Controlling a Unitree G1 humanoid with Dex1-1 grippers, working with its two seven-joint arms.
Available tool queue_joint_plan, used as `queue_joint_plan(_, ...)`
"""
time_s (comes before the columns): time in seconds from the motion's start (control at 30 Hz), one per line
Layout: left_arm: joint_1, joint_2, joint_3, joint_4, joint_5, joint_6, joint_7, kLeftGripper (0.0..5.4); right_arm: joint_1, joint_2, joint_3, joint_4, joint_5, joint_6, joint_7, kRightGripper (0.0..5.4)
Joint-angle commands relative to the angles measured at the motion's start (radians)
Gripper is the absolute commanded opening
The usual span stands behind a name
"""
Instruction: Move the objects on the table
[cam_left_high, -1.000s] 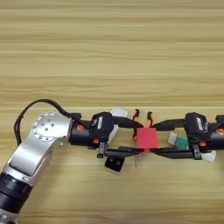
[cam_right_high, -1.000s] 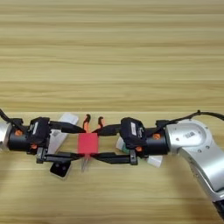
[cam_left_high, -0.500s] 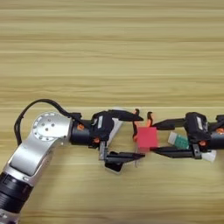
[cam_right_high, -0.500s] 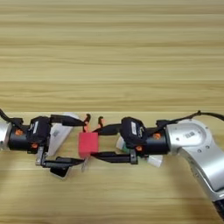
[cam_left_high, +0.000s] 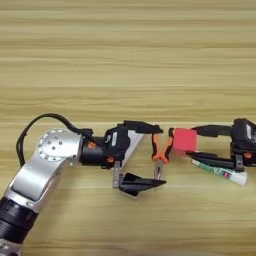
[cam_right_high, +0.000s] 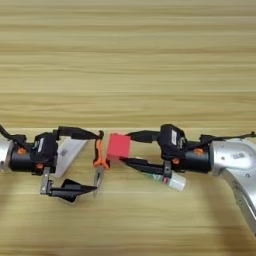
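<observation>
My right gripper (cam_right_high: 125, 148) comes in from the right and is shut on the small red cube (cam_right_high: 118, 146), one finger above it and one below. A white tube with a green label (cam_right_high: 164, 176) lies just under that gripper. My left gripper (cam_left_high: 161, 156) reaches in from the left and stands wide open. Between its fingers lie the long white flat device (cam_left_high: 131, 145) and the orange-handled pliers (cam_left_high: 160, 154). A dark shape that may be the small black block (cam_left_high: 131, 186) sits under its lower finger. All of this rests on the wooden table (cam_left_high: 128, 60).
The left arm's silver elbow (cam_left_high: 55, 150) and a black cable lie at the lower left. At the right edge sits the right arm's silver forearm (cam_right_high: 235, 157). Bare wood fills the far half of the table.
The left gripper's fingers have spread much wider. The right gripper has pulled to the right and slightly up with the red cube, uncovering the pliers between the two grippers.
</observation>
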Motion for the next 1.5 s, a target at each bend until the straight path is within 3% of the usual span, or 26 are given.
queue_joint_plan(0.03, -0.007, 0.000, -0.001, 0.003, 0.011, -0.012, 0.008, 5.40, 0.035, -0.024, -0.109, 0.091, 0.010, -0.037, -0.015, 2.32)
queue_joint_plan(0.37, -0.008, 0.002, 0.004, 0.012, 0.010, -0.019, 0.012, 5.40, 0.036, -0.002, -0.215, 0.301, -0.033, -0.084, -0.096, 2.32)
queue_joint_plan(0.67, -0.007, 0.000, 0.006, 0.021, 0.008, -0.029, 0.014, 5.40, -0.040, 0.012, -0.251, 0.603, -0.058, -0.176, -0.116, 2.32)
queue_joint_plan(1.5, -0.006, 0.003, 0.017, 0.037, 0.007, -0.042, 0.031, 5.40, -0.173, 0.075, -0.240, 1.083, -0.148, -0.396, -0.121, 2.32)
